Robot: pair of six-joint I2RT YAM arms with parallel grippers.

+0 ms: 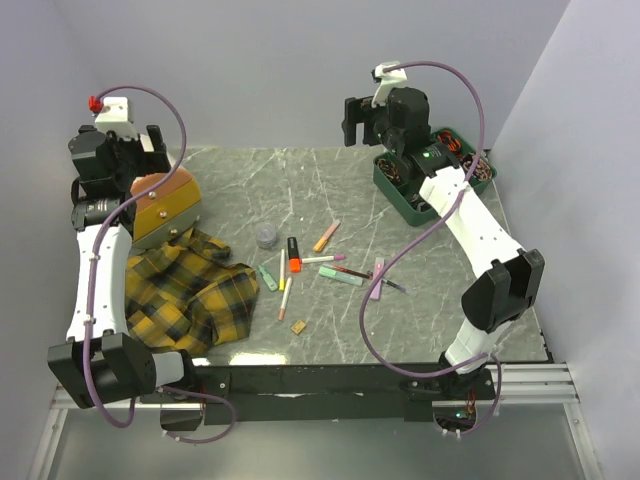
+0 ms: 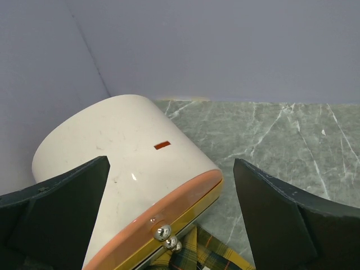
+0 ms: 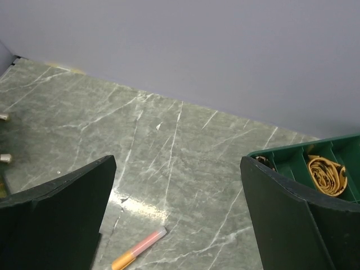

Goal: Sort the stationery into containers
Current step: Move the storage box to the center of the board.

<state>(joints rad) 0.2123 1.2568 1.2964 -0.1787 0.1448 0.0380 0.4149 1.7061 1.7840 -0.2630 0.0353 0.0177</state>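
Observation:
The cream drum-shaped chest (image 1: 165,205) sits at the back left, its orange and yellow drawer fronts shut, one edge on the plaid cloth. My left gripper (image 1: 150,150) is open and empty just behind and above it. In the left wrist view the chest (image 2: 129,163) and its knobs (image 2: 163,232) lie between the spread fingers (image 2: 67,208). The stationery lies loose mid-table: a clear pot (image 1: 266,235), an orange highlighter (image 1: 294,248), a peach marker (image 1: 326,236), pens, pastel markers, a tan block (image 1: 298,326). My right gripper (image 1: 362,120) is open, empty, high at the back; the peach marker (image 3: 138,249) lies below it.
The yellow-black plaid cloth (image 1: 190,290) covers the left front and shows under the chest (image 2: 202,253). A green divided tray (image 1: 430,180) with coiled items stands at the back right, also in the right wrist view (image 3: 315,163). Walls close in the back and sides.

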